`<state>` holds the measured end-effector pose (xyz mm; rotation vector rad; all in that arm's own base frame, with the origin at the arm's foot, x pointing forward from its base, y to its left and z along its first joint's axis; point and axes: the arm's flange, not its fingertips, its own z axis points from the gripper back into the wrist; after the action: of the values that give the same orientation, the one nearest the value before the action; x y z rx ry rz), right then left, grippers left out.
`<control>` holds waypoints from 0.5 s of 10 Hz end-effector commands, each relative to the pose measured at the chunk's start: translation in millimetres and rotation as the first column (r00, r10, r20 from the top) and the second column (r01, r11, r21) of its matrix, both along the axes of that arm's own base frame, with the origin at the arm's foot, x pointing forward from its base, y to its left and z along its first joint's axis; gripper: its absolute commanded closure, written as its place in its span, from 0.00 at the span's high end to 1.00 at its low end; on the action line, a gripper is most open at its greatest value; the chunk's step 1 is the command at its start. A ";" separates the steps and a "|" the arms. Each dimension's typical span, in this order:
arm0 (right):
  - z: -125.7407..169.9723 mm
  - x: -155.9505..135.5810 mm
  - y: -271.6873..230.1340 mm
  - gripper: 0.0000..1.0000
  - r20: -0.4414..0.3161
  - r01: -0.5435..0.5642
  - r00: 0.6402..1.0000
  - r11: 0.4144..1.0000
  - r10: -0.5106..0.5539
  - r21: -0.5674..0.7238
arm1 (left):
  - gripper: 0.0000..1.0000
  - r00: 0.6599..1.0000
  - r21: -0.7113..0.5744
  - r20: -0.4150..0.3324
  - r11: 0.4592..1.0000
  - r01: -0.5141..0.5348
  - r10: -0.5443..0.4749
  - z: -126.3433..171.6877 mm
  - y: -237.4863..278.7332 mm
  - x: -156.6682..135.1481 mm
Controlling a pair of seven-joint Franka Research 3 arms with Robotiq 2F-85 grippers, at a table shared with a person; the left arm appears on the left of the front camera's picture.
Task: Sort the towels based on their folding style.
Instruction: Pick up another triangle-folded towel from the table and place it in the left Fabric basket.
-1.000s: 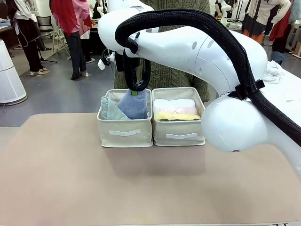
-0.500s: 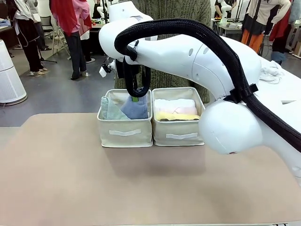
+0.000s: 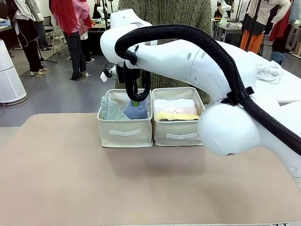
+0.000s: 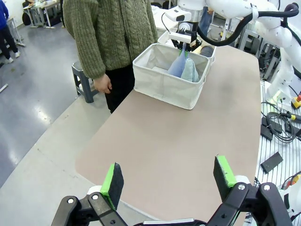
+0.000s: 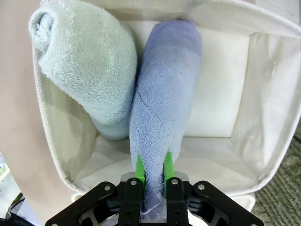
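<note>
My right gripper (image 5: 152, 170) is shut on the tip of the blue cone towel (image 5: 164, 108), which hangs down inside the left fabric bin (image 3: 124, 133) beside the pale green cone towel (image 5: 87, 61). From the front, the blue towel (image 3: 137, 110) sits low in that bin under the right gripper (image 3: 135, 100), with the green one (image 3: 110, 110) to its left. The right bin (image 3: 178, 134) holds rolled white, pink and yellow towels (image 3: 176, 109). My left gripper (image 4: 169, 176) hangs open, with nothing between its fingers, over the table's near end, far from the bins.
A person in a green knit sweater (image 3: 164, 14) stands just behind the bins, a hand (image 4: 102, 84) at the side by the table edge. The tan table (image 3: 141, 183) spreads in front of the bins. My right arm's big white links (image 3: 225, 122) arch over the table's right half.
The right gripper has gone lower with the blue cone towel, sinking it deeper into the left bin. The left arm has stayed still.
</note>
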<state>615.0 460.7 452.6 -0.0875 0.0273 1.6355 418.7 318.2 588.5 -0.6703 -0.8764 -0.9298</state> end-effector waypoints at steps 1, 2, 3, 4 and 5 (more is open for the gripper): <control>1.4 5.4 3.4 0.18 -0.025 -0.029 0.999 0.999 0.030 0.019 | 1.00 1.000 0.000 0.006 1.000 0.001 -0.001 0.1 -0.1 -1.9; 1.3 5.4 3.7 0.18 -0.027 -0.031 0.999 0.999 0.032 0.016 | 1.00 1.000 0.000 0.006 1.000 0.001 -0.001 0.1 -0.1 -1.9; 1.7 5.7 3.9 0.75 -0.035 -0.037 0.999 0.999 0.038 0.022 | 1.00 1.000 0.000 0.006 1.000 0.001 -0.001 0.1 -0.1 -1.9; 1.9 5.0 3.8 0.76 -0.038 -0.041 0.998 0.999 0.042 0.021 | 1.00 1.000 0.000 0.006 1.000 0.001 -0.001 0.1 -0.1 -1.9; 2.9 4.9 4.3 1.00 -0.036 -0.043 0.998 0.999 0.044 0.024 | 1.00 1.000 0.000 0.006 1.000 0.001 -0.001 0.1 -0.1 -1.9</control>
<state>613.7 461.4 452.3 -0.0690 0.0302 1.6556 418.7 318.2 588.5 -0.6703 -0.8764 -0.9298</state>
